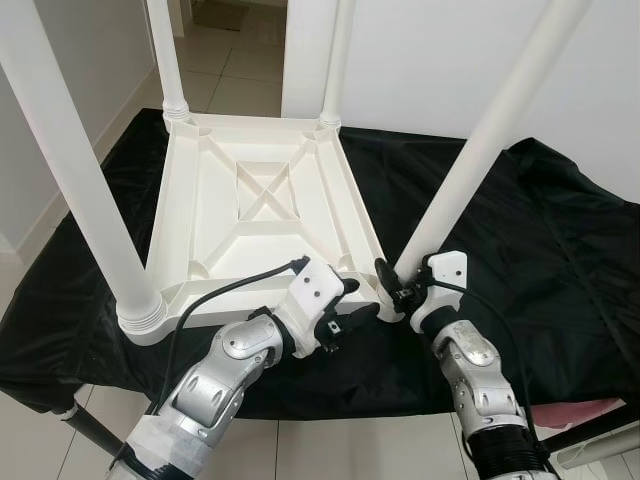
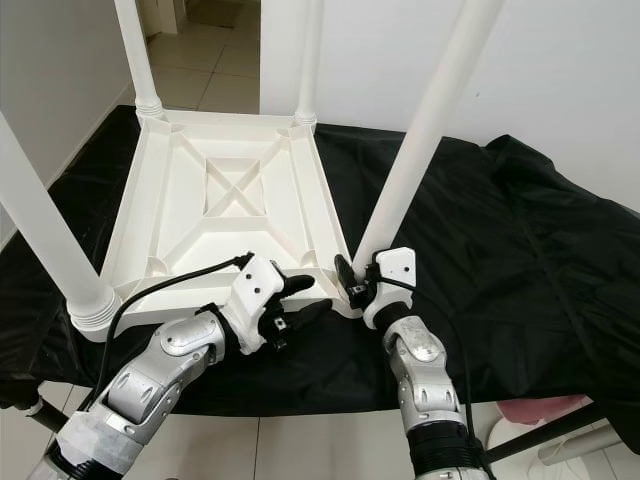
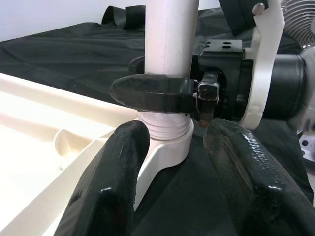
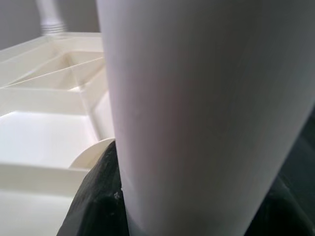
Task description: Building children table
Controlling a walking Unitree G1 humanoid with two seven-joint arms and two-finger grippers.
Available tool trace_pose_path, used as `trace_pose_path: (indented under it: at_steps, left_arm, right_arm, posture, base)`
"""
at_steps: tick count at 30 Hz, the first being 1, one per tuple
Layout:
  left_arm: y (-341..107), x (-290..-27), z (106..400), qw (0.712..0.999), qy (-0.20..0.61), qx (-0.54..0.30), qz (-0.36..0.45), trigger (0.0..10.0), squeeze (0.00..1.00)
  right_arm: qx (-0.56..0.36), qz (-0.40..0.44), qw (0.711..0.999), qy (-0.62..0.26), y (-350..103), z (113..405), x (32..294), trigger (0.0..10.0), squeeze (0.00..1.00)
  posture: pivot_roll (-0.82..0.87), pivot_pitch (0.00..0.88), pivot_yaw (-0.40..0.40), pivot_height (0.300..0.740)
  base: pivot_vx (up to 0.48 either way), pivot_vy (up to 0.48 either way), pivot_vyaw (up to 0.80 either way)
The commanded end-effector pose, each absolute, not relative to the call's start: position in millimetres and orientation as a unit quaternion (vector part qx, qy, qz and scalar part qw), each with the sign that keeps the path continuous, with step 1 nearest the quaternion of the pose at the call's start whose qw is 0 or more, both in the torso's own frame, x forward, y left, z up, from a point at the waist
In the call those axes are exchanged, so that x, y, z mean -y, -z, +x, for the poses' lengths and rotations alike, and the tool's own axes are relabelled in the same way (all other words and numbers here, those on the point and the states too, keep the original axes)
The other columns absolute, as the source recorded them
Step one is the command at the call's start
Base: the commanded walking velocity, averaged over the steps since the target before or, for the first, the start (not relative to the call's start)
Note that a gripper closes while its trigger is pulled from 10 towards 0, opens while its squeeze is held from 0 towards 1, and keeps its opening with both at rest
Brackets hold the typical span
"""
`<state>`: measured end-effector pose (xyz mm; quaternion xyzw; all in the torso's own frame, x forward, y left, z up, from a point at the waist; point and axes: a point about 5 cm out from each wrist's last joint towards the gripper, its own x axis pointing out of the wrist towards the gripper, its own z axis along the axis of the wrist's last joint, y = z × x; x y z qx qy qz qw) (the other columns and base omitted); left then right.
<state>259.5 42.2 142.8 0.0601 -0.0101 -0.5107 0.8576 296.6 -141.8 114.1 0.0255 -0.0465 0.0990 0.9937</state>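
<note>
- A white plastic children's table (image 1: 265,215) lies upside down in the centre-left of the head views, its ribbed underside up, on a counter draped with a black cloth (image 1: 560,260).
- Four white legs stand up from its corners: one large in the left foreground (image 1: 75,170), two at the far corners near the top centre (image 1: 165,55) and (image 1: 335,60), and one leaning from the lower centre to the upper right (image 1: 490,130).
- The cloth is wrinkled and bunched along the right side of the frame; it hangs over the counter's near edge.
- The right hand (image 1: 395,292) sits at lower centre, its black fingers (image 3: 152,93) clasped round the base of the leaning leg just above its threaded collar, where the leg meets the near right corner socket of the table.
- The right wrist view is close against that leg, with the table's ribs beyond it.
- The left hand (image 1: 350,305) hovers just left of the same corner; its two fingers (image 3: 110,187) are spread apart, gripping nothing, pointing at the collar.
- Room: pale tiled floor (image 1: 235,65) in the upper left and along the bottom edge, a white wall (image 1: 420,60) behind the counter at upper right, a skirting board down the left side.
- A pink object (image 1: 585,412) shows at the lower right corner below the cloth; what it is cannot be told.
</note>
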Motion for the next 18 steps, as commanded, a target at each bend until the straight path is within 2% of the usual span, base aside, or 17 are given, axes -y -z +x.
trace_pose_path:
  at_steps: [1,5,15,16,18]
  left_arm:
    - [-141.9,-38.5,256.5,0.840,0.538,0.006,0.068,10.0,0.00]
    - [-142.4,-38.8,256.7,0.842,0.535,0.006,0.066,10.0,0.00]
    - [-141.9,-39.2,256.7,0.844,0.533,0.005,0.064,10.0,0.00]
    - [-142.0,-39.4,257.1,0.844,0.532,0.005,0.064,10.0,0.00]
    - [-142.0,-39.5,257.2,0.845,0.531,0.005,0.064,10.0,0.00]
  right_arm:
    - [0.020,0.044,0.999,-0.007,-103.2,290.2,140.8,10.0,0.00]
    - [0.024,0.062,0.998,0.007,-106.2,287.8,127.8,10.0,0.00]
    - [0.017,0.052,0.998,0.006,-108.6,286.3,129.1,10.0,0.00]
    - [0.018,0.052,0.998,0.008,-109.8,285.9,129.0,10.0,1.00]
    - [0.021,0.047,0.999,0.010,-111.1,285.8,129.6,10.0,1.00]
  posture:
    - [-0.02,0.006,-0.100,0.740]
    - [-0.02,0.008,-0.100,0.740]
    - [-0.02,0.009,-0.108,0.740]
    - [-0.02,0.007,-0.108,0.740]
    - [-0.02,0.007,-0.109,0.740]
  base:
    - [0.000,0.000,0.00]
    - [0.000,0.000,0.00]
    - [0.000,0.000,0.00]
    - [0.000,0.000,0.00]
    - [0.000,0.000,0.00]
